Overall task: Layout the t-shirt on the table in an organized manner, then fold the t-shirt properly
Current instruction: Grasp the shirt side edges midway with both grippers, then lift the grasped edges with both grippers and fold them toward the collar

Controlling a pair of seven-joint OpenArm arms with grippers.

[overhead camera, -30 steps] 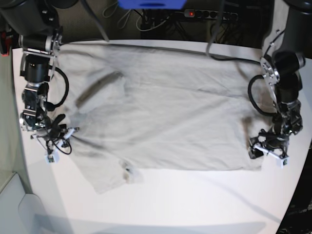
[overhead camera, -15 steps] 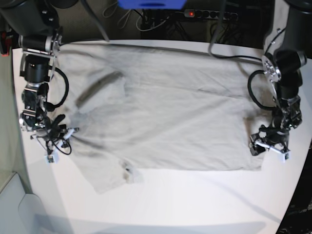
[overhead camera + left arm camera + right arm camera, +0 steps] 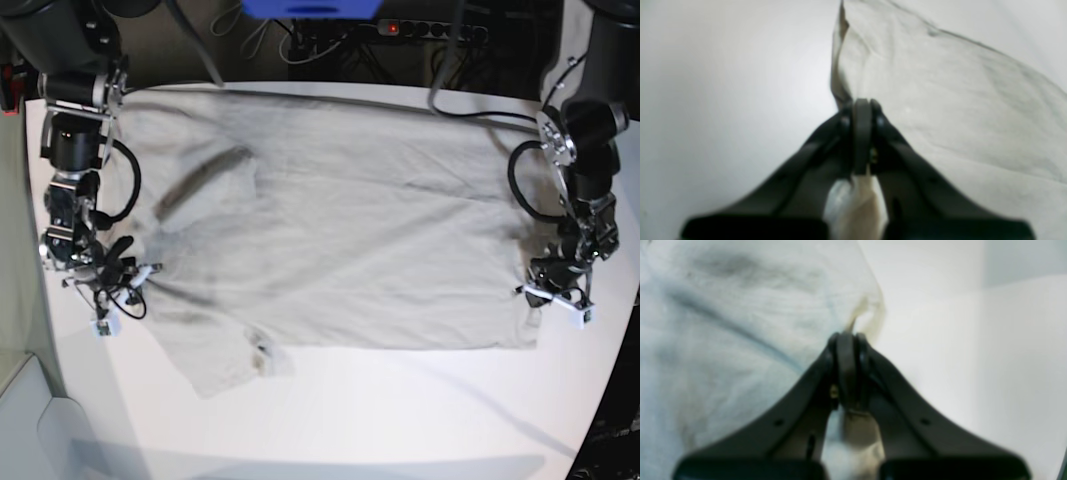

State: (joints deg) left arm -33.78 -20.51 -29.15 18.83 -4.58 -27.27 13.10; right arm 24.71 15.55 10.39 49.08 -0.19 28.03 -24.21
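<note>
Pale beige-grey cotton spread almost flat: the t-shirt point(image 3: 330, 230) lying across the white table point(image 3: 400, 420), body wide, one sleeve folded over itself at the top and another angled off the near edge, a small label showing beside it.

Left gripper point(image 3: 556, 291) clamped on the shirt's edge at the side seen on the right of the base view. In the left wrist view, jaws of the left gripper point(image 3: 862, 110) pressed together, a pinch of cloth bunched between them and spilling back toward the camera, the rest of the fabric running ahead and off to one side, bare table to the other.

Right gripper point(image 3: 100, 272) likewise pinched on the opposite edge, near the sleeve end. In the right wrist view, jaws of the right gripper point(image 3: 847, 341) closed on a small fold of hem, a curl of seam standing just beyond the tips, shirt on one side and table on the other.

Judged as the end of the grasping step, layout not yet finished: wrinkles across the body, sleeves untidy. Next move likely a lift and an outward pull from both ends together, tension kept even so neither pinch slips. Thin bites of fabric in both grips, so a gentle, level stretch advisable before any fold.
</note>
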